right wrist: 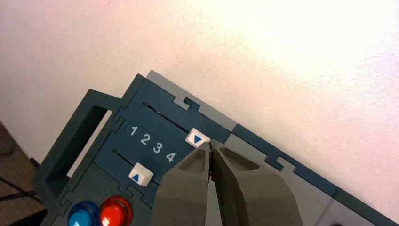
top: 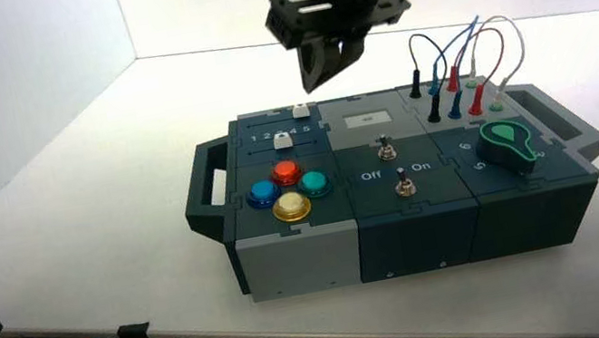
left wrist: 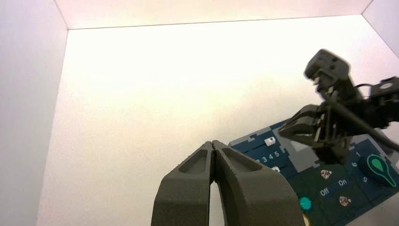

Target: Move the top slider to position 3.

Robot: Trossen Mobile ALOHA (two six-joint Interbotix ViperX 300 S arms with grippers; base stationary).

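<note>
White tabletop (top: pixel 56 219), box (top: pixel 399 235) near its front edge, right gripper (right wrist: pixel 210 145) clenched empty just beside top slider (right wrist: pixel 198 139) near numeral 4, 5 hidden, left gripper (left wrist: pixel 214 143) clenched, off the box.

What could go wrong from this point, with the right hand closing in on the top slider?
1. The right hand, shut, sits beside the top slider, which is past the 4; a sideways push may overshoot position 3.
2. The bottom slider lies just across the number row; a low or drifting approach might nudge it instead.
The left hand waits off the box.
</note>
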